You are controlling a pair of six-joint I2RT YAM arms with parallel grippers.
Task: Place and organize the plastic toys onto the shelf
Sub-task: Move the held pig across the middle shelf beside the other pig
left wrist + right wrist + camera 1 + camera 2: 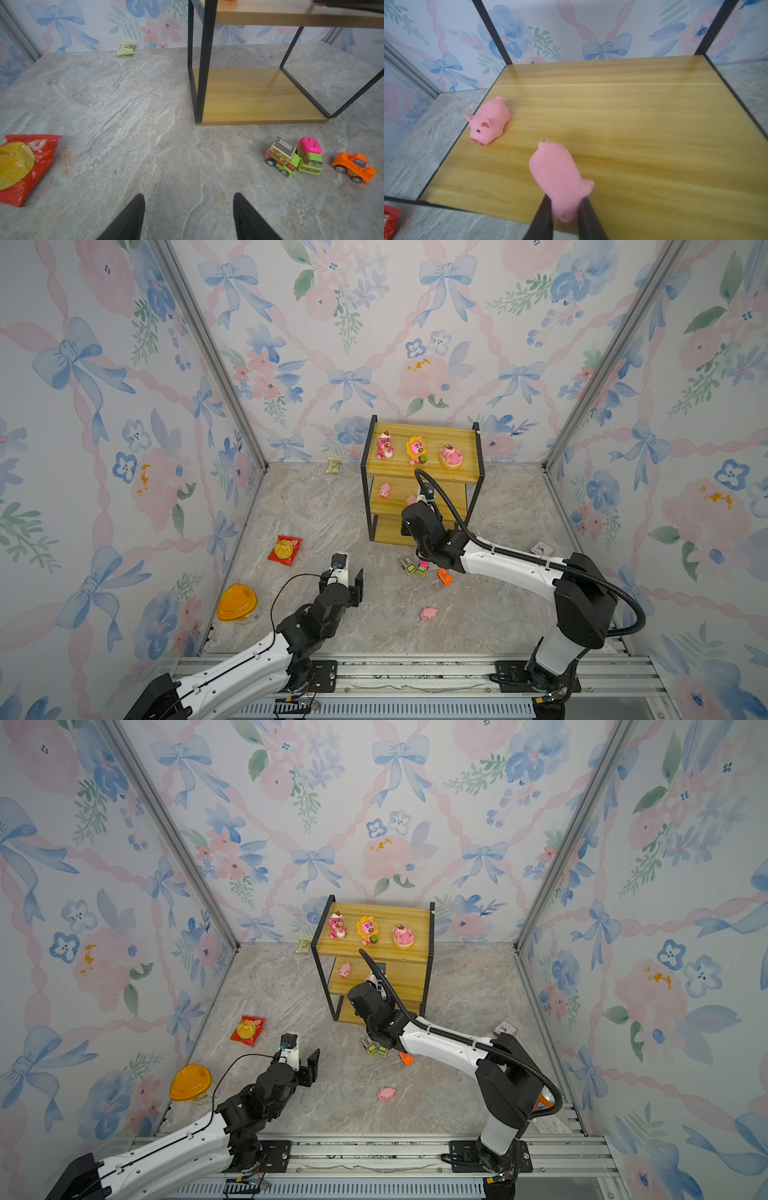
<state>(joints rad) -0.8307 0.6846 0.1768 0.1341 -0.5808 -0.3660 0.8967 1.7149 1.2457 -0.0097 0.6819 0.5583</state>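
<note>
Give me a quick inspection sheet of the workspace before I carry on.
Surface: marble-look tabletop, no spills seen.
Job's things: shelf carries three bears on the top board and a first pig on the middle board; second pig is held over that board; bottom board is bare. Third pig, grey-green car, pink-green car and orange car lie on the tabletop.
Clutter: red snack packet, orange-lidded jar, pale sachet by the back wall.
Grippers: left gripper open, empty; right gripper shut on the second pig.
Cables: black hose arcs in front of the shelf; thin wire loops behind the left gripper.
Surroundings: floral walls, metal rail in front.
</note>
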